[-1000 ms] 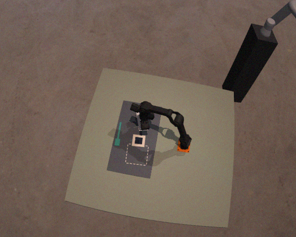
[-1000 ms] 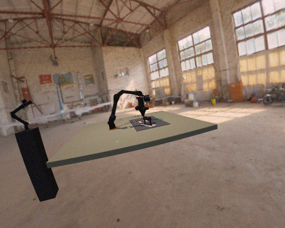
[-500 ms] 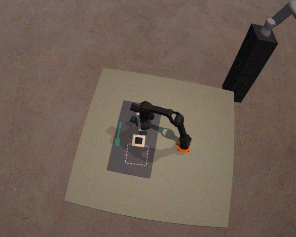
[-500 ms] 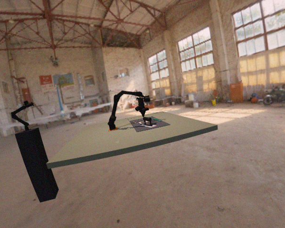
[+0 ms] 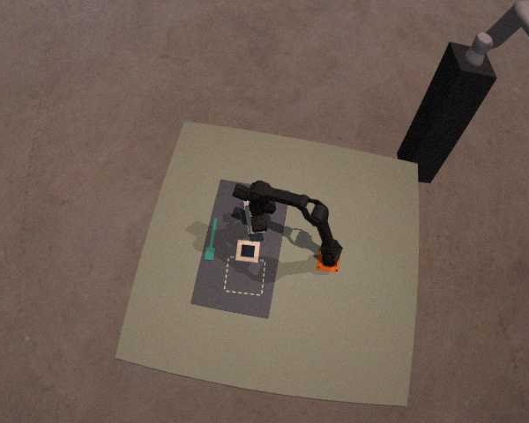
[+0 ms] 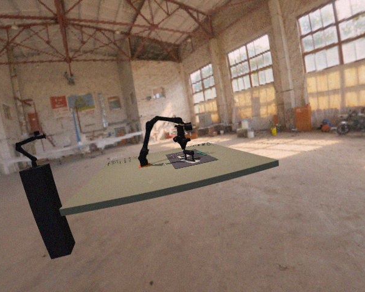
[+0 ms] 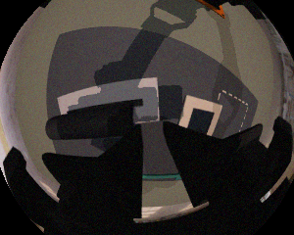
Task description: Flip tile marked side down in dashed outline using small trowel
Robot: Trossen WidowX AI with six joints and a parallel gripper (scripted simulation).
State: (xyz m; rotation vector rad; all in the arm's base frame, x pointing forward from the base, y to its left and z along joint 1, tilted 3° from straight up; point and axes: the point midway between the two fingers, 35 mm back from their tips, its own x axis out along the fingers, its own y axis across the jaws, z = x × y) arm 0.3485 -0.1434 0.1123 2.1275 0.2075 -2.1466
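While the gripper (image 5: 257, 228) hangs over the mat (image 5: 230, 300), its fingers are drawn most of the way in, leaving only a narrow gap, and there is nothing between them; through that gap the wrist camera sees the mat and a thin strip of the trowel. It points straight down, just beside the tile (image 5: 248, 251), on the side away from the dashed outline (image 5: 242, 293). Look at the tile: it lies flat, dark marked square facing up, edges square with the outline. It overlaps only the outline's nearer edge, and most of it is outside. Over to the other side, the trowel (image 5: 212, 239) lies by itself along the mat's long edge, well apart from the gripper. Its long axis runs parallel to that edge, with the blade end toward the outline's end of the mat and the handle pointing away. Now the arm: from the wrist, the forearm runs level across to a raised elbow, then drops steeply to the orange base (image 5: 327, 264) on the table (image 5: 301, 345), off the mat's far side from the trowel.
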